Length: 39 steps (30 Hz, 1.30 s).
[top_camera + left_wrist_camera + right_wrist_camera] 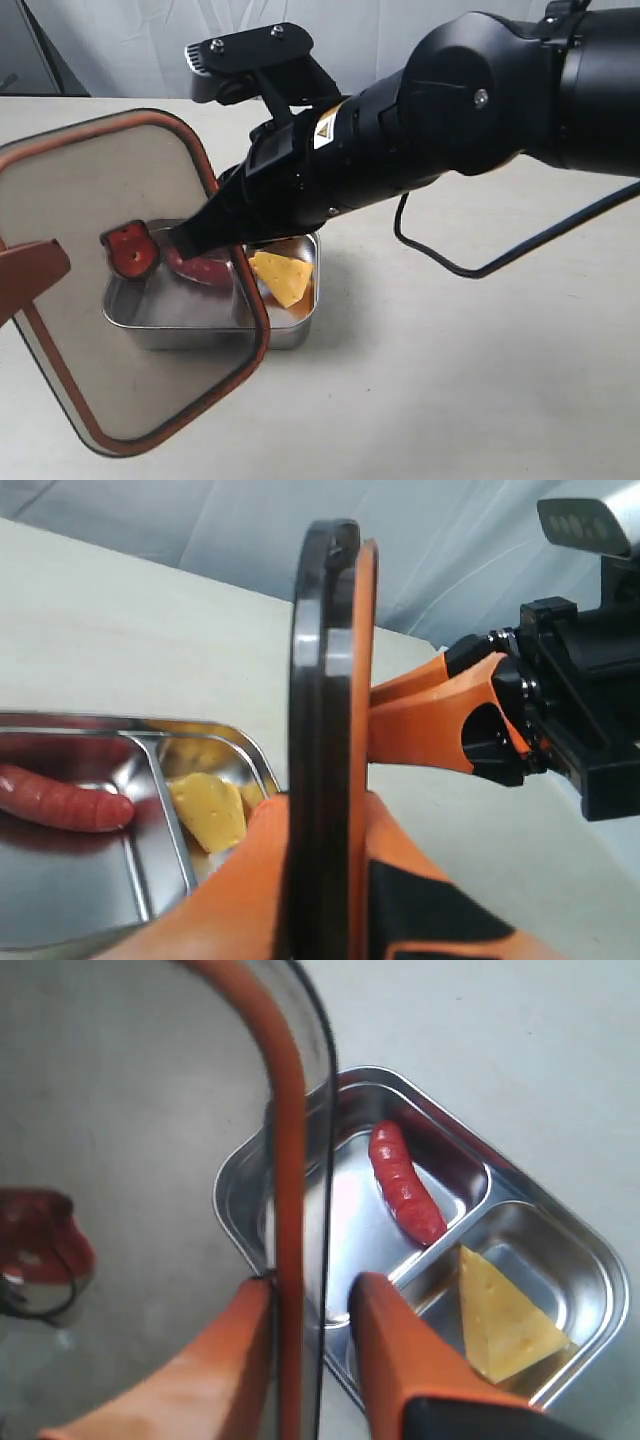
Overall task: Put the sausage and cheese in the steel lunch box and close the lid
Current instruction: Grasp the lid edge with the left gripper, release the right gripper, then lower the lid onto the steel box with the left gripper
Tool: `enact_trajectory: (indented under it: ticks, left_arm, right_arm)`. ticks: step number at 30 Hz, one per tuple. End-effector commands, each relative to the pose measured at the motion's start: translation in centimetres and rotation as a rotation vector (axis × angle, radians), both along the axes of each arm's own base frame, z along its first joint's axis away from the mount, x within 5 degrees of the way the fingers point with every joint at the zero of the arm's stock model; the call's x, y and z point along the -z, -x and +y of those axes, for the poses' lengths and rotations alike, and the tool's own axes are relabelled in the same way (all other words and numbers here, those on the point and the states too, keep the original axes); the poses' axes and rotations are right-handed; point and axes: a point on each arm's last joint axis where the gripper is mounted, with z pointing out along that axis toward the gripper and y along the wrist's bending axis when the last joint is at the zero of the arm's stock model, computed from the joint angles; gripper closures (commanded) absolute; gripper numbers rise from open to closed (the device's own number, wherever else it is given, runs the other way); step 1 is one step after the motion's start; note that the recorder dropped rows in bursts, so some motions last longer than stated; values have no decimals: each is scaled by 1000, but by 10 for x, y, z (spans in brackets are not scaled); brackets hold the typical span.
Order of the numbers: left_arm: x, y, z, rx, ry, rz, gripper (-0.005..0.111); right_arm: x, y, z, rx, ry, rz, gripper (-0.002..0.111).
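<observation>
The dark translucent lid (90,340) is held in the air, tilted up on edge in front of the left part of the steel lunch box (290,335), its orange valve tab (133,250) facing the camera. My left gripper (325,860) is shut on the lid's edge (325,680), with an orange finger pressed on each face. My right gripper (310,1310) straddles the lid's orange seal rim (288,1160). One of its fingers touches the rim and the other stands apart, so it is open. The sausage (405,1185) lies in the box's larger compartment and the cheese (505,1325) in the smaller one.
The box rests on a pale tabletop (480,380). The right arm's black body (450,110) reaches across above the box, and its cable (450,260) hangs in a loop above the table. A white curtain (120,40) hangs behind.
</observation>
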Motion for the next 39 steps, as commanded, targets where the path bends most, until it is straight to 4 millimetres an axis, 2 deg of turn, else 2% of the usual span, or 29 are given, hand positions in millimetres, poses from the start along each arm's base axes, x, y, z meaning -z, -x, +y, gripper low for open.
enact_trajectory:
  ticks: [1, 4, 8, 12, 15, 17, 23, 28, 39]
  left_arm:
    - [-17, -5, 3, -22, -94, -81, 107]
    - [-25, -14, 3, -17, -188, -92, 107]
    - [-44, -28, 8, -3, -484, -154, 107]
    - [-58, -40, 11, 0, -650, -199, 107]
    - [-68, -49, 12, 19, -778, -243, 107]
    - [-75, -61, 13, 70, -976, -312, 107]
    - [-79, -85, 6, 130, -1182, -384, 107]
    - [-67, -99, -13, 257, -1355, -460, 107]
    - [-38, -115, -54, 469, -1542, -531, 107]
  right_arm:
    - [-11, -1, -5, -15, 2, -101, 54]
    - [-31, -7, -21, 26, -24, -172, 54]
    - [-61, -25, -78, 225, -48, -194, 54]
    - [-72, -30, -112, 315, -23, -190, 54]
    - [-76, -28, -126, 347, -4, -174, 54]
    - [-78, -25, -133, 352, 22, -163, 54]
    - [-79, -24, -135, 350, 30, -171, 54]
    - [-78, -23, -135, 347, 39, -159, 54]
    - [-71, -18, -138, 325, 113, -94, 54]
